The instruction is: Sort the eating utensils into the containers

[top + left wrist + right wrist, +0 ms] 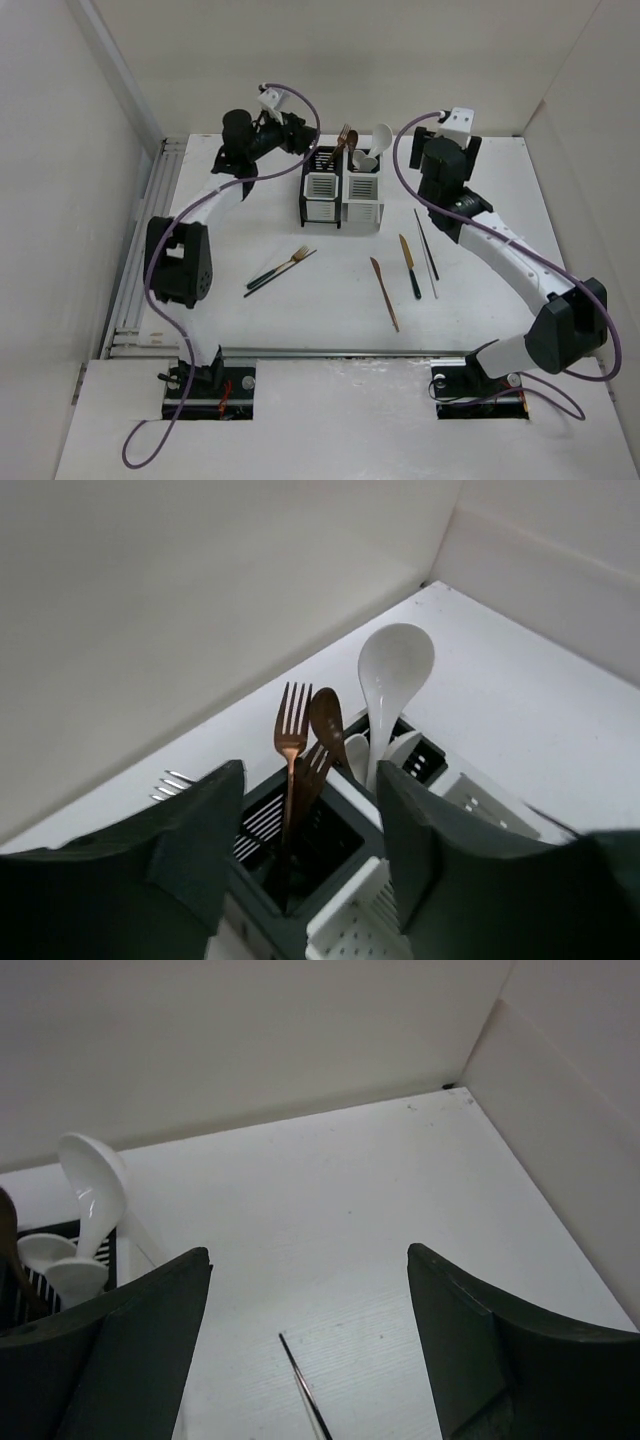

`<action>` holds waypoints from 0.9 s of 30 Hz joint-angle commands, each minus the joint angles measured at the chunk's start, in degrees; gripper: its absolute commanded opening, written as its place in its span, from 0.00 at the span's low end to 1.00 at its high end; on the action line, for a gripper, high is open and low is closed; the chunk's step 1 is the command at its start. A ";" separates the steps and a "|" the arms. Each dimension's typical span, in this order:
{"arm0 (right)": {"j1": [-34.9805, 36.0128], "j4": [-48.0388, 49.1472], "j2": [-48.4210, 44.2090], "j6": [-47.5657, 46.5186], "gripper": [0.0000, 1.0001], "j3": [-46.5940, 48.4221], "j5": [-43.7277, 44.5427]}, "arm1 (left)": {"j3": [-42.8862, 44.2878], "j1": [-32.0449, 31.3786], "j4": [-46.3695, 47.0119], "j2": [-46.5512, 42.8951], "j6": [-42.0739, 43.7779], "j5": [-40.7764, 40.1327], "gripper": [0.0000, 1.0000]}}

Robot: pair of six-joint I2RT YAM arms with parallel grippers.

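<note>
The black container (320, 180) holds copper forks (291, 730). The white container (362, 195) beside it holds white spoons (380, 140) and a brown spoon. My left gripper (310, 780) is open and empty, its fingers straddling the black container (255, 900) from above; it also shows in the top view (303, 137). My right gripper (308, 1255) is open and empty above the far tip of a black chopstick (305, 1385). Left of it the white spoons (90, 1190) stand up. On the table lie a dark-handled fork (282, 269), a copper knife (384, 293), a dark-handled knife (410, 266) and chopsticks (427, 243).
Silver fork tines (170, 783) peek out behind my left finger. White walls enclose the table at the back, left and right. A rail (145, 250) runs along the left edge. The right arm's links (500, 250) stretch over the right side.
</note>
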 commanded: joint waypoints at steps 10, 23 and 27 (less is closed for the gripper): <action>1.93 0.55 0.09 1.40 0.86 -5.53 -18.52 | -6.75 3.41 -73.83 -16.97 61.98 5.91 0.36; 4.39 0.55 -7.90 2.45 0.86 -15.36 -19.33 | -20.72 -1.15 -73.34 -15.91 58.15 -11.52 0.32; 4.92 0.55 -9.40 3.07 0.86 -17.39 -18.81 | -23.18 -1.69 -71.75 -15.30 56.12 -13.45 0.30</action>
